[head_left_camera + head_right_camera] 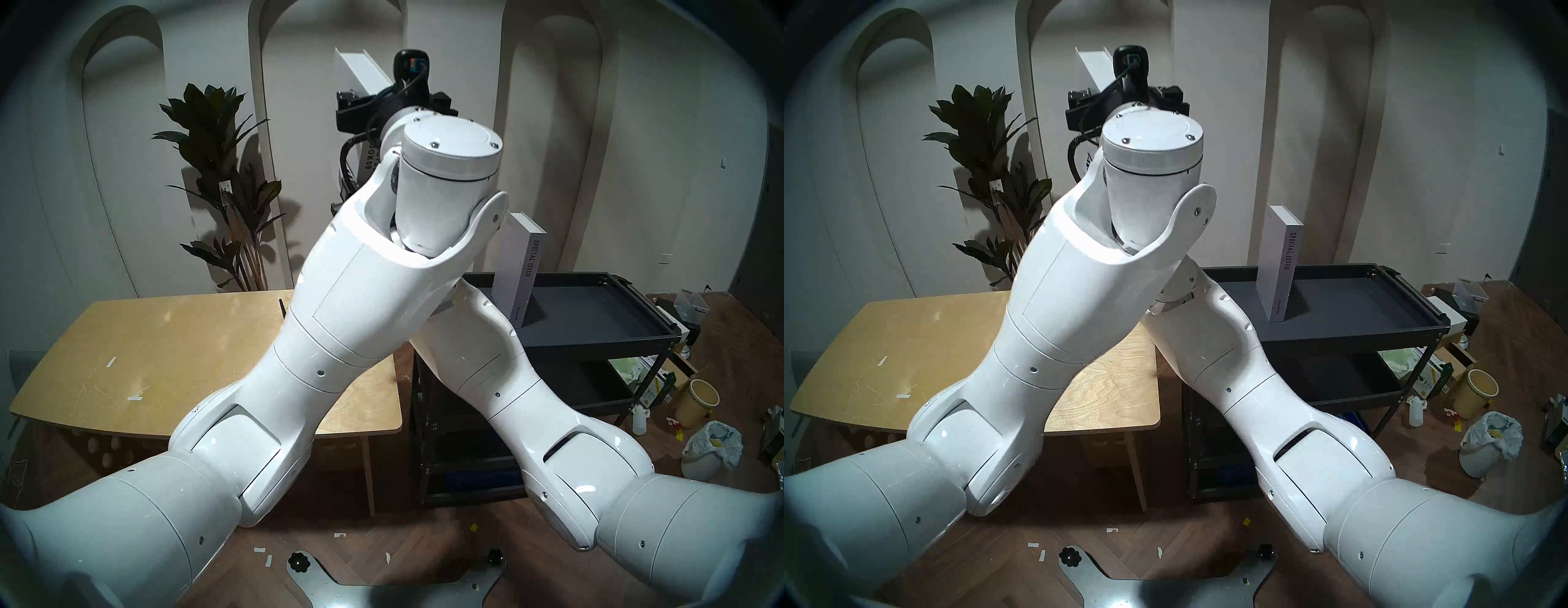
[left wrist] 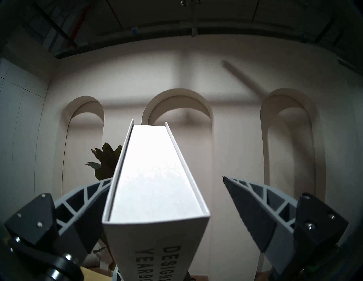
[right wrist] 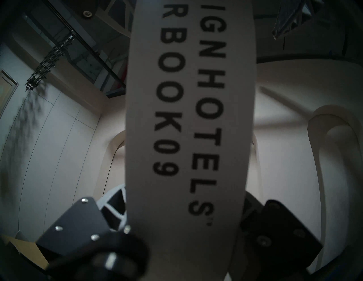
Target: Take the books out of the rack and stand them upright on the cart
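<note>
Both head views look down and forward from above the crossed arms, sharing the wooden table (image 1: 127, 361), the cart (image 1: 594, 327) and the arched wall. Both wrist views tilt upward toward that wall and ceiling, very close to the shorter book (image 2: 155, 186), their shared subject.

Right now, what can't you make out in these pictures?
- Rack: only a small black tip shows beside the left arm in the head stereo left view; the crossed arms cover the far end of the wooden table in both head views.
- Right gripper's fingers: mostly behind the yearbook's spine in the right wrist view.
- Yearbook's lower end: cut off by the bottom edge of the left wrist view.
- Small print at the foot of the SPECIAL ISSUE book: too small to read.
</note>
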Controlling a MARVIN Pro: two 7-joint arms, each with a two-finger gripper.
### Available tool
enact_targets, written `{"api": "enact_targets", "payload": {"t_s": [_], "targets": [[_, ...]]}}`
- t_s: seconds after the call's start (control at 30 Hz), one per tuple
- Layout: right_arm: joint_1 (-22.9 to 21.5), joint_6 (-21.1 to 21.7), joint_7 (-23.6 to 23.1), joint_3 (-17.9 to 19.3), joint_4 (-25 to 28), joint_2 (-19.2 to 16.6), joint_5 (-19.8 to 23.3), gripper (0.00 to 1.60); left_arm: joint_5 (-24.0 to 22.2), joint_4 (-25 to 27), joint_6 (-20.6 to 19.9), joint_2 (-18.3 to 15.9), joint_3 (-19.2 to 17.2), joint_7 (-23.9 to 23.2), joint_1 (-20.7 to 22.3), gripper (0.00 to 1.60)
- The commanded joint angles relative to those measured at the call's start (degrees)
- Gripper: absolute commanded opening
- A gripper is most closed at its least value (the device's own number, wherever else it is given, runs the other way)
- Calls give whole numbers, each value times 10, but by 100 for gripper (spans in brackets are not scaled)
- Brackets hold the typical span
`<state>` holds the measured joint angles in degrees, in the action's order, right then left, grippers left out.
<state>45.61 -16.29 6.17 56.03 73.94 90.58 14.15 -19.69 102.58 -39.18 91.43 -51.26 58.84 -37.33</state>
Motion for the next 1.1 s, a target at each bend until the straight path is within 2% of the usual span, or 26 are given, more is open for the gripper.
{"api": "enact_targets", "payload": {"t_s": [0.0, 0.07, 0.13, 0.23, 0.27, 0.3, 0.43, 0.57, 0.6, 0.63, 0.67, 0.73, 0.77, 0.8, 0.83, 0.87, 0.97, 1.0, 1.07], "targets": [[-39, 44, 17, 4, 42, 19, -2, 0, 6, 65, -8, -24, 10, -16, 21, 160], [-35, 76, 34, 8, 50, 21, 0, 0, 4, 87, -18, -43, 14, -21, 6, 160], [-31, 86, 50, 10, 49, 20, -1, 0, 11, 91, -18, -56, 20, -22, 1, 160], [-18, 126, 83, 13, 62, 16, -4, 0, 36, 95, -5, -82, 35, -19, 1, 160], [-7, 152, 100, 15, 73, 15, -4, 0, 57, 98, 9, -100, 48, -19, 7, 160], [-7, 152, 100, 15, 73, 15, -4, 0, 57, 98, 9, -100, 48, -19, 7, 160], [1, 207, 124, 21, 92, 11, -1, 0, 84, 111, 28, -133, 59, -28, 19, 160], [5, 234, 131, 25, 95, 10, -2, 0, 95, 102, 36, -158, 21, -40, 33, 160], [10, 236, 131, 24, 93, 9, -2, 0, 93, 94, 37, -168, -6, -48, 37, 160], [13, 238, 132, 25, 92, 7, -2, 0, 84, 92, 38, -186, -20, -51, 41, 160], [15, 239, 132, 25, 92, 7, -2, 0, 85, 82, 38, -181, -27, -47, 45, 160], [18, 242, 134, 25, 92, 5, -2, 0, 66, 75, 38, -204, -56, -62, 48, 160], [19, 242, 133, 26, 92, 5, -2, 0, 59, 62, 42, -203, -55, -56, 54, 160], [21, 243, 134, 26, 92, 4, -2, 0, 52, 60, 45, -217, -74, -71, 53, 160], [22, 244, 134, 27, 93, 4, -2, 0, 50, 44, 45, -219, -77, -68, 57, 160], [23, 244, 134, 27, 94, 3, -1, 0, 41, 39, 48, -233, -96, -80, 55, 160], [25, 246, 136, 31, 100, -1, -1, 0, 24, 11, 53, -252, -125, -93, 53, 160], [25, 247, 136, 33, 103, -2, -1, 0, 20, 0, 55, -250, -122, -90, 54, 160], [24, 247, 137, 39, 111, -5, 0, 0, 3, -15, 63, -268, -148, -105, 47, 160]]}}
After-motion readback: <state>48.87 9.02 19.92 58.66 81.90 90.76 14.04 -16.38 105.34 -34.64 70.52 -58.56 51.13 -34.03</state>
